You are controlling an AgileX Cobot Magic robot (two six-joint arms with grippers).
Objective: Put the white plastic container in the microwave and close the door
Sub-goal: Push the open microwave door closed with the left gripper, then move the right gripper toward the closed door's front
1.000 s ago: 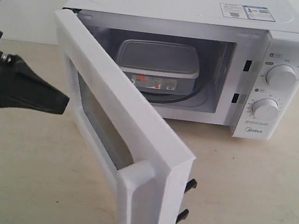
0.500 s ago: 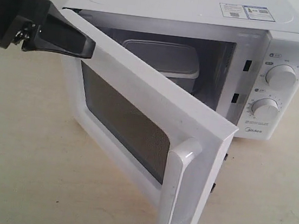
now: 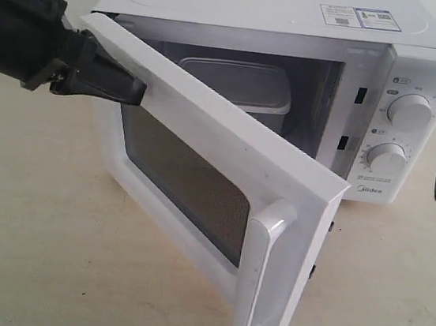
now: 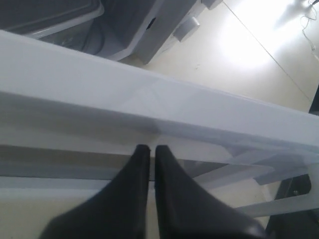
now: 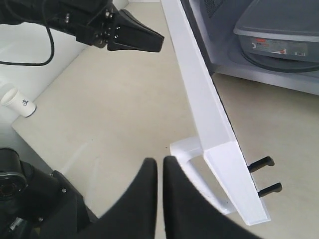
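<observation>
The microwave [image 3: 299, 18] stands on the desk [image 3: 35, 228] at 12 o'clock in the exterior view, with 2 round knobs [image 3: 410, 111] on its panel toward 2 o'clock. The white plastic container [image 3: 244, 83] sits inside the cavity with its lid on. In the right wrist view its red-and-white label [image 5: 271, 47] faces the opening.

The door [image 3: 205, 141] is partly open, hinged at the 10 o'clock side and swinging out toward 5 o'clock. The vertical bar handle [image 3: 263, 280] is on its free edge. 2 black latch hooks [image 5: 261, 163] stick out of that edge.

The left end effector [image 3: 135, 89] comes in from 9 o'clock. Its black fingers are pressed nearly together with nothing between them, and the tips are just short of the door's outer face near the upper hinge corner.

The right end effector [image 5: 159, 162] shows only as a dark block at the 3 o'clock edge of the exterior view, well apart from the microwave. In its own wrist view the fingers are drawn narrow and empty, hanging over the desk just beside the handle without touching it.

A small white cylinder [image 5: 17, 102] lies at the desk's far edge.
</observation>
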